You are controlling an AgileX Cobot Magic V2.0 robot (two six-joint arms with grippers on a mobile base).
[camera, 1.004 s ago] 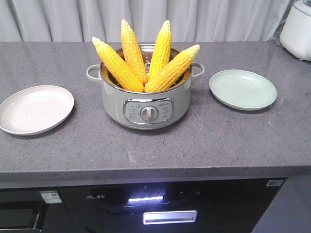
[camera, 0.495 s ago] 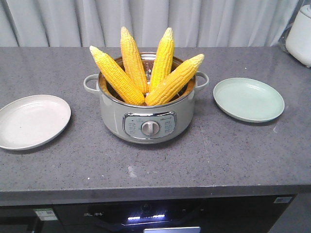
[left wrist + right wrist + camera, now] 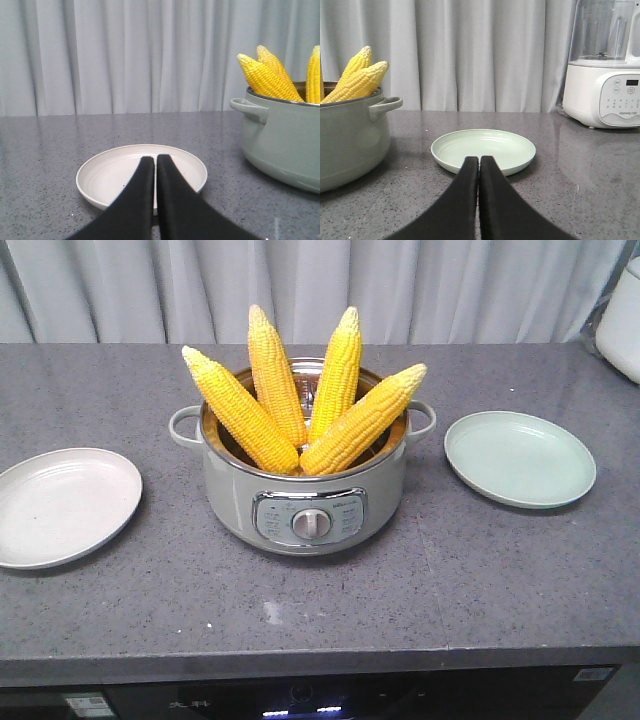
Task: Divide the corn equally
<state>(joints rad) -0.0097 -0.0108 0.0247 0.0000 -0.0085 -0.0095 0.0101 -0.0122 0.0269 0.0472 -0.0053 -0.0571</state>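
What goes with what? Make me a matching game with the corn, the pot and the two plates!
Things:
1. corn
2. pot
3. white plate
4. green plate

Where or how:
A. empty, to the right of the pot
B. yellow, standing up inside the pot
C. empty, to the left of the pot
D. in the middle, between the two plates

Pairs: 1-B, 2-D, 3-C, 4-A

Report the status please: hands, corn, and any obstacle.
Left hand shut, right hand shut, both empty. Four corn cobs standing in the pot; white plate and green plate bare. No obstacle seen.
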